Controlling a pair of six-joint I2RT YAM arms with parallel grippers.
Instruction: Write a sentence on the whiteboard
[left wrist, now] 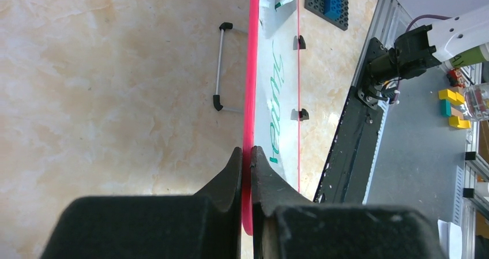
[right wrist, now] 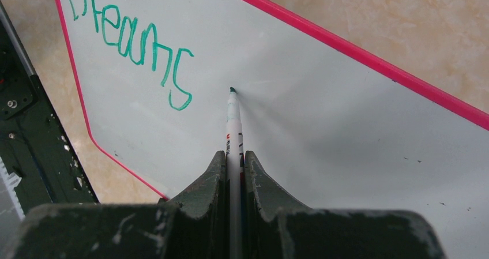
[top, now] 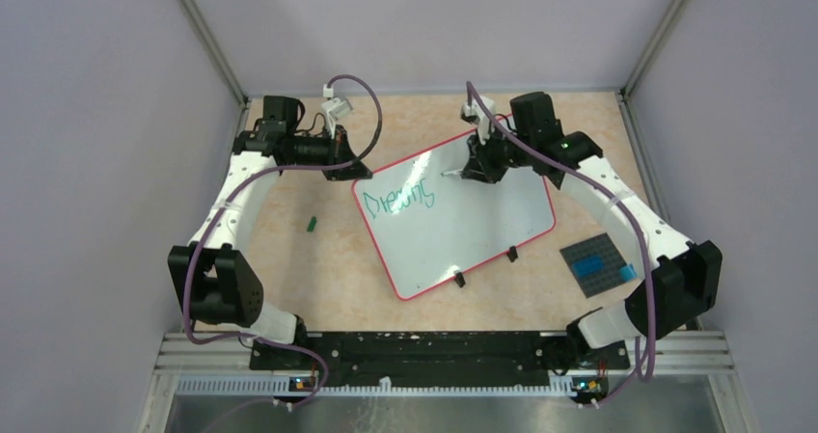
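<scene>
The whiteboard [top: 473, 230], white with a thin red rim, lies tilted on the tabletop. The word "Dreams" [top: 409, 198] is written on it in green. My left gripper [top: 359, 171] is shut on the board's far-left red rim [left wrist: 251, 68], which runs between the fingertips of that gripper [left wrist: 247, 155]. My right gripper [right wrist: 233, 158] is shut on a white marker [right wrist: 233, 126]. The marker's green tip meets the board [right wrist: 323, 132] just right of the final "s" [right wrist: 180, 80]. From above, the right gripper [top: 473, 170] hangs over the board's white face.
A dark grey studded plate [top: 598, 262] with blue bricks lies right of the board. A small green piece [top: 313, 224] lies on the table to the left. A thin wire bracket [left wrist: 219, 68] lies beyond the rim. The black base rail [top: 434, 351] runs along the near edge.
</scene>
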